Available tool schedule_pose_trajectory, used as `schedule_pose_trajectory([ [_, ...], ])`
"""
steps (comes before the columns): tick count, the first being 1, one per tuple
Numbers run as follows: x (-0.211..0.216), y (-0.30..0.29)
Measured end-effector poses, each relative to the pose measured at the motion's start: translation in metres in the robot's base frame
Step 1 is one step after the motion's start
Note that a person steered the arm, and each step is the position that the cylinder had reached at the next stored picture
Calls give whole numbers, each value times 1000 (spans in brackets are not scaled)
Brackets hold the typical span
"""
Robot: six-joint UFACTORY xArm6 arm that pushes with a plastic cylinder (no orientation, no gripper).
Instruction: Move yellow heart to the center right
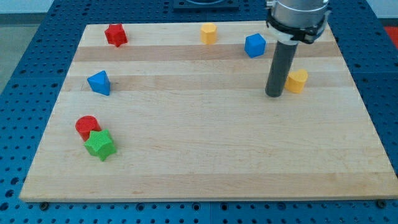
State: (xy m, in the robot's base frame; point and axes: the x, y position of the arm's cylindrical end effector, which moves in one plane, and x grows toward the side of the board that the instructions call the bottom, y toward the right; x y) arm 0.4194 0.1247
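Observation:
The yellow heart (298, 80) lies on the wooden board at the view's right, a little above mid-height. My tip (273, 95) stands on the board just to the left of the heart, close beside it or touching it; the rod hides the heart's left edge. A second yellow block, a hexagon (209, 33), lies near the view's top centre.
A blue block (255, 45) lies up and left of the rod. A red star (115, 35) is at the top left, a blue triangle (99, 82) at the left, a red cylinder (87, 127) touching a green star (100, 144) at the lower left. The board's right edge (367, 118) is near the heart.

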Motion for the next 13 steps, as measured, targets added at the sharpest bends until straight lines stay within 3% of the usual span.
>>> schedule_pose_trajectory([
  [7,-22,32],
  [9,-47,32],
  [13,-40,46],
])
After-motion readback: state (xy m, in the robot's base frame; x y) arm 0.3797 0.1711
